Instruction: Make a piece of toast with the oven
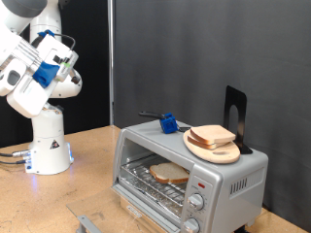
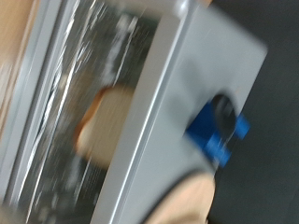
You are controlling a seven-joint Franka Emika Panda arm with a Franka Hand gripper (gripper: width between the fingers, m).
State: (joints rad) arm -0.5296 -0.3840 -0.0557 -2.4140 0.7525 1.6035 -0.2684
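Toast (image 1: 169, 174) is being seen on the rack inside the oven (image 1: 228, 184), with the glass door open. Gripper is shown at the top left of the main view; finger state can't be told. Bread is judged light, soft, crumbly: best pinched gently at the crust edge. More slices (image 1: 213, 136) are being kept on the board (image 1: 222, 152) atop the oven. No writing can be read.
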